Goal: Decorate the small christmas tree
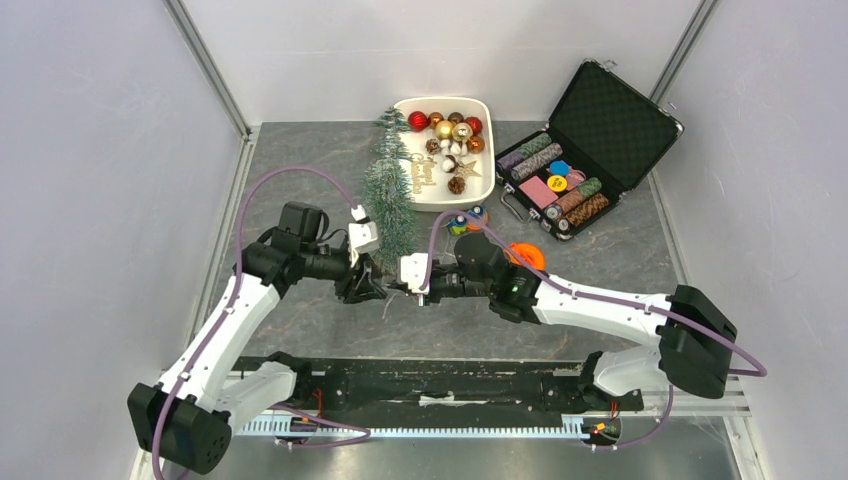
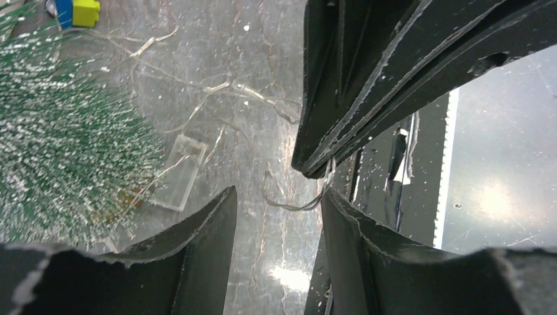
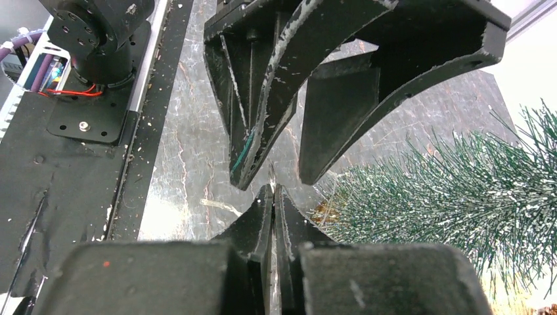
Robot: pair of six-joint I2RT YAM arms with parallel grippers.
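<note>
Frosted, the small christmas tree (image 2: 59, 144) is seen just beside the left pincer (image 2: 277, 197), spread and empty; thin wire (image 2: 253, 95) is clamped by the right pincer (image 3: 272, 189).

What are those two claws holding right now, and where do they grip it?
The right gripper pinches a thin clear wire between its fingertips, somewhere along its length; the left gripper is open, holding nothing.
</note>
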